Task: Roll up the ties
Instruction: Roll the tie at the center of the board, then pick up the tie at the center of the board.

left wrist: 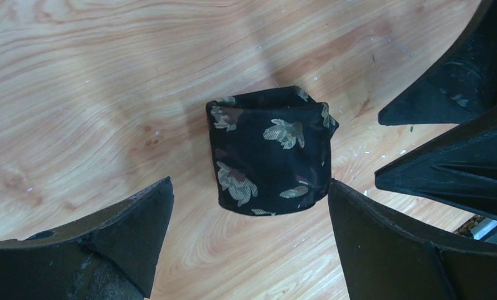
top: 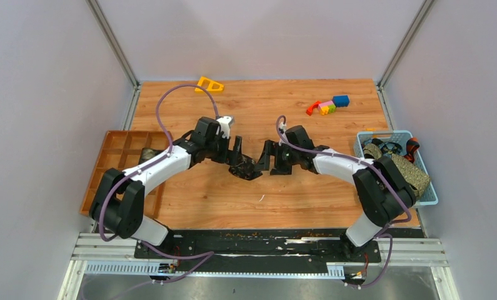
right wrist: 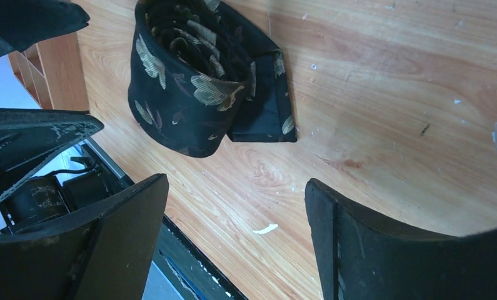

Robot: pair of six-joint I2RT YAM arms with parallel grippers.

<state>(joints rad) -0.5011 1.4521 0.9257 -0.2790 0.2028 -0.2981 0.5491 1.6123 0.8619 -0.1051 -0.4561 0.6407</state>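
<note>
black tie (left wrist: 271, 156) is wound into a compact coil, standing on edge on the wooden table (top: 189, 200); the right wrist view shows the spiral layers from above and the loose pointed end lying flat against the coil's side. left gripper (left wrist: 249, 187) is spread wide and straddles the coil: one finger stands clear, the other tip is just beside the coil's lower corner, pinching nothing. right gripper (right wrist: 236, 182) is also spread wide, empty, hovering just beside the coil on the opposite side. neither tool holds fabric. orange compartment tray (top: 117, 162) lies well to the left of the coil; one compartment holds a small dark bundle (top: 149, 153), possibly a rolled tie, too small to tell. blue basket (top: 428, 200) sits well to the right of the coil with an olive-tan tie (top: 411, 172) and other dark fabric heaped in it, looking unrolled. beyond the coil: a yellow piece (top: 209, 84) and coloured blocks (top: 327, 106). judgement: this tie looks finished apart from its free end and being stowed; the basket's ties remain, so the task looks well short of complete.
</note>
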